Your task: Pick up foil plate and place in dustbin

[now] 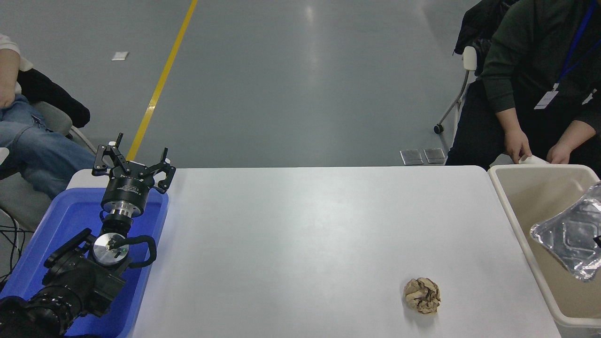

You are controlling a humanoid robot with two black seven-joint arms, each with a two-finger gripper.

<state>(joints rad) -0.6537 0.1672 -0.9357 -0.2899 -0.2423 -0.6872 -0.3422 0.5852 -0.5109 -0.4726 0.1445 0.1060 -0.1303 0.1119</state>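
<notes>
The foil plate (568,239) is held tilted over the dustbin (514,211), above its open inside, presumably for release. Its holder is cut off at the right edge, so that grip cannot be judged. The left gripper (133,162) is parked, fingers spread, over the blue tray (56,234).

Foil plate (568,241) tilted over dustbin (516,213); left claw (133,162) parked.

Left arm parked at lower left, forearm angled up and away; left tool (133,159) has fingers spread apart. Right tool barely visible at the right edge.
</notes>
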